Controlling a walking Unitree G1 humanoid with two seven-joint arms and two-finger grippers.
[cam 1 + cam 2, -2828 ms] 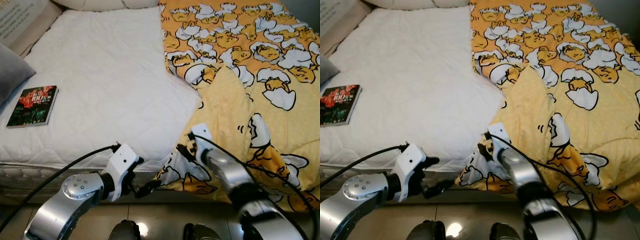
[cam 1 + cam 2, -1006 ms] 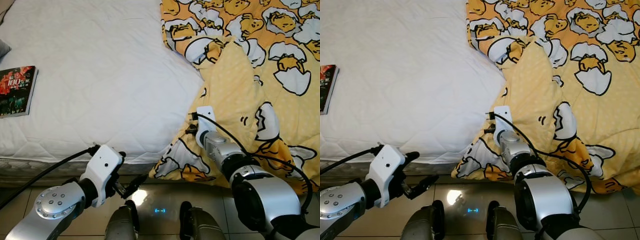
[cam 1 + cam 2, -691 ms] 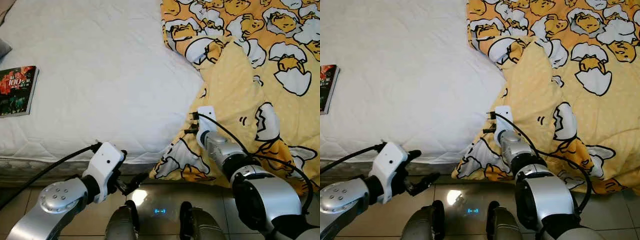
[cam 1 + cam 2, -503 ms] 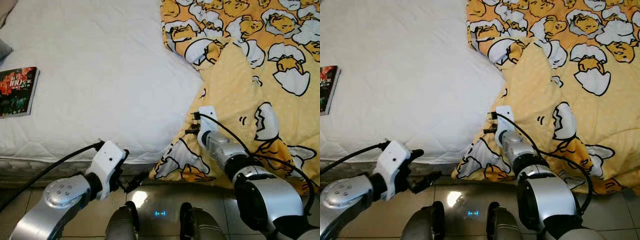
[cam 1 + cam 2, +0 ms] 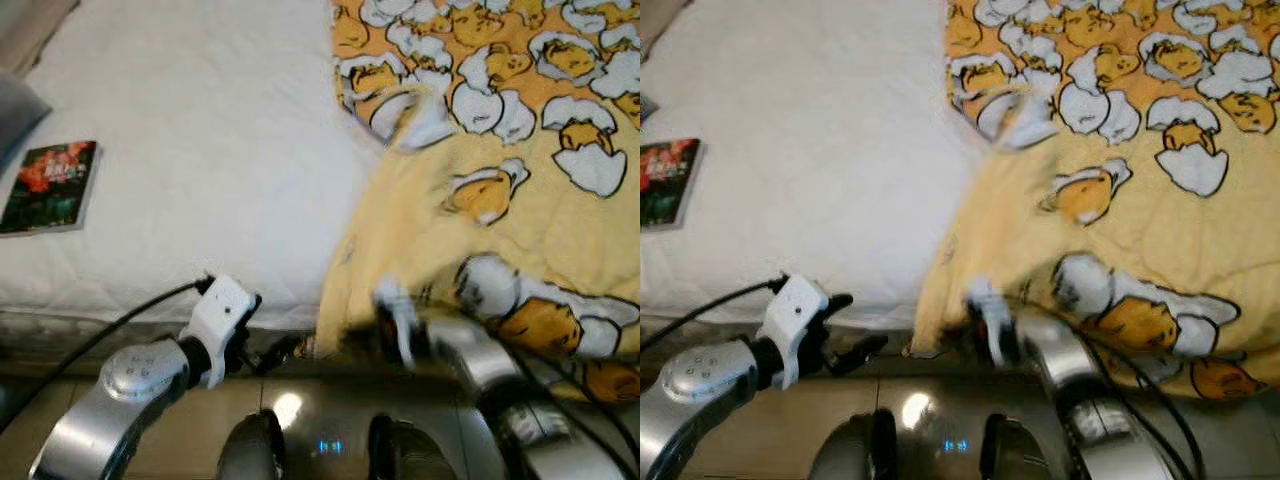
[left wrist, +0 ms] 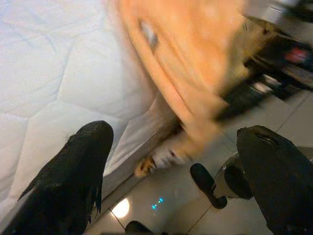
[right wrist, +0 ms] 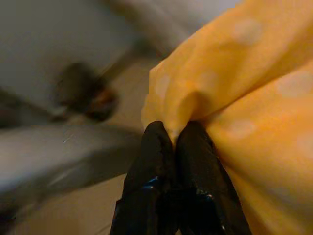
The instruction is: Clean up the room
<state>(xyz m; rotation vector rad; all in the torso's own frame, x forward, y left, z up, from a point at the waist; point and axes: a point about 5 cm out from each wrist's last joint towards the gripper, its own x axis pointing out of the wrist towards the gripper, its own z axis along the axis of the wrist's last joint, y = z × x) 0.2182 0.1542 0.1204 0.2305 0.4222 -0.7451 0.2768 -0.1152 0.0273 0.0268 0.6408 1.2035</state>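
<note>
right gripper [image 7: 171, 147] is pinched tight on a fold of the yellow blanket [image 5: 520, 200], its two black fingers pressed together with cloth bunched between them. half a second ago it sat higher, against the blanket on top of the mattress; now it is lower, at the bed's foot edge, and the blanket's hanging corner has been dragged and reshaped with it. the blur on that arm and the cloth suggests the pull is under way. the whole view has also shifted, so part of the change is the head moving

left gripper [image 6: 171, 166] hangs wide apart just beside the mattress edge, holding nothing, near the blanket's trailing corner above the tiled floor [image 5: 300, 410]. it looks ready to take a second hold, though that is a guess

farther back, the white bed [image 5: 200, 150] lies bare on its left half, with a book [image 5: 52, 187] near its left edge, well apart from the blanket. the blanket covers the right half

my judgement: the blanket is being straightened, early in the tidying; the book waits
</note>
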